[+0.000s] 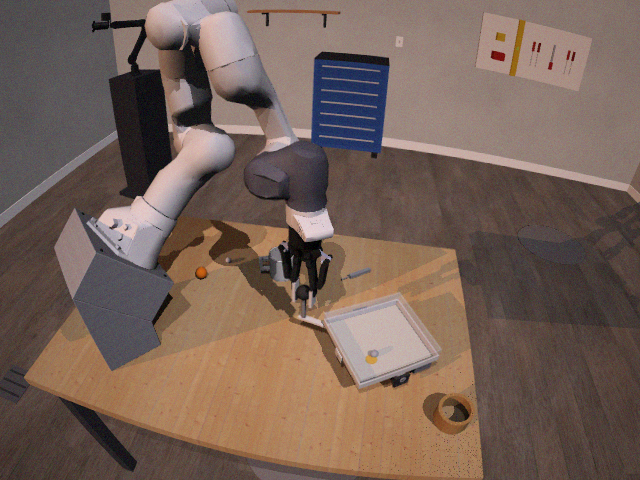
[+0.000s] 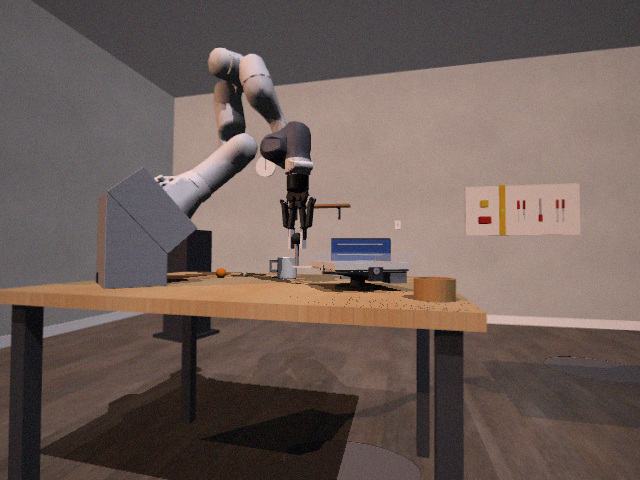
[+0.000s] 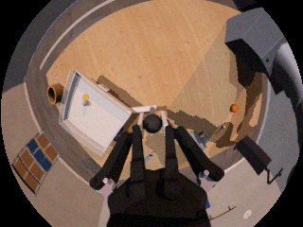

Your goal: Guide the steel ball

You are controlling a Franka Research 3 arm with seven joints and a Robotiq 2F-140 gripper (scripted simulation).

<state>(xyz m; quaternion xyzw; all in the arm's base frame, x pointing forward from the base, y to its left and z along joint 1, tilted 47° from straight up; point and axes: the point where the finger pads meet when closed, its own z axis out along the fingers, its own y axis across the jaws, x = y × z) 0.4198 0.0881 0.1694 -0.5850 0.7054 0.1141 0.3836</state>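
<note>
Ball (image 1: 373, 353) rests on the plate's (image 1: 408, 305) yellow spot (image 1: 370, 359).

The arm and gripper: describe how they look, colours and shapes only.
The arm is built of fat, rounded white segments with smooth shells, rising from a grey angular wedge-shaped base. Its last wrist link is dark grey, ending in a small white block. The gripper is black, with two long jointed fingers and pale tips. No cables or markings show.
</note>
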